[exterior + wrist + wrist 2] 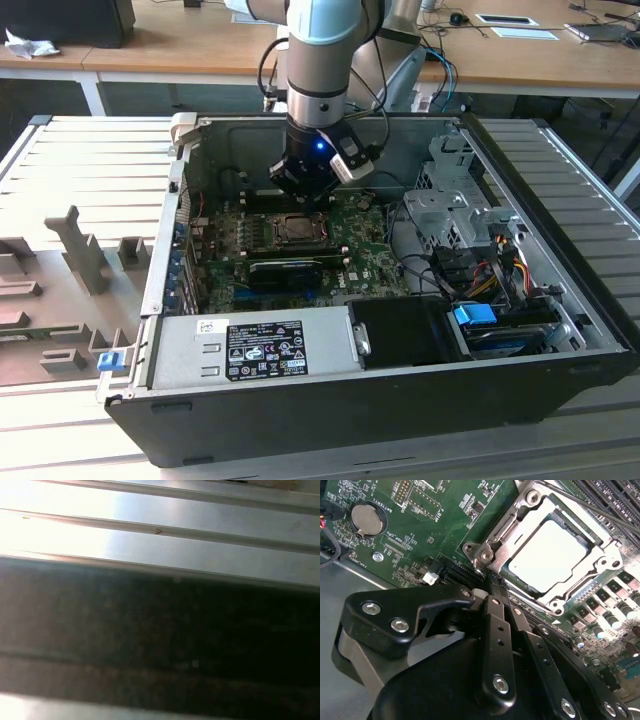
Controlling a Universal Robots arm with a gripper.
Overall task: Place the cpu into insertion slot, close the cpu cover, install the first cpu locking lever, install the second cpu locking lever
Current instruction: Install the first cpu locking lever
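The pale silver-grey square cpu is lying seated in its socket, the silvery metal frame cpu cover closed around it. The black hand, fingers together, is pressing beside a thin locking lever; slipping could gouge the green motherboard.

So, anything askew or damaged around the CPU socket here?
Nothing stands out. In the second wrist view the cpu lies flat and square in the socket, the cpu cover framing it, and the gripper sits at the socket's corner. No damage shows.
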